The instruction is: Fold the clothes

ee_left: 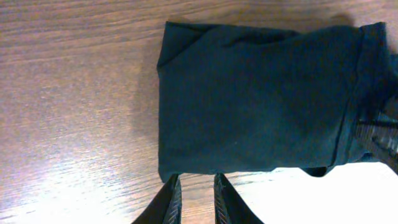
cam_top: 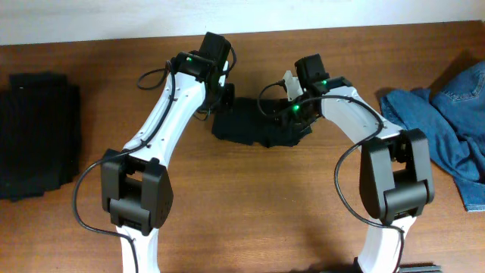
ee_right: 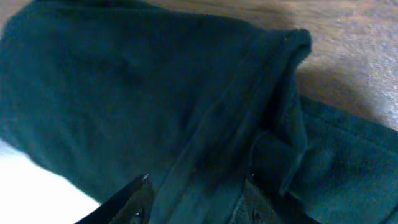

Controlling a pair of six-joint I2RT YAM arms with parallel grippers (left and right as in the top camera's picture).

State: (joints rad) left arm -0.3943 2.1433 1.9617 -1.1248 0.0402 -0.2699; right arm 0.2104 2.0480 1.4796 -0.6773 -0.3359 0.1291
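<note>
One of the clothes, a black garment (cam_top: 246,125), lies folded into a rectangle at the table's middle. In the left wrist view it fills the upper right as a smooth dark panel (ee_left: 255,99). My left gripper (ee_left: 196,193) sits just off its near edge, jaws a narrow gap apart with only bare wood between them. In the overhead view the left gripper (cam_top: 226,95) is at the garment's upper left corner. My right gripper (ee_right: 194,198) is pressed down onto the garment's right end (ee_right: 124,93), half open around a raised ridge of cloth (ee_right: 273,118).
A stack of folded black clothes (cam_top: 38,133) lies at the far left of the wooden table (cam_top: 250,212). Crumpled blue jeans (cam_top: 455,114) lie at the right edge. Both arms reach in from the near side.
</note>
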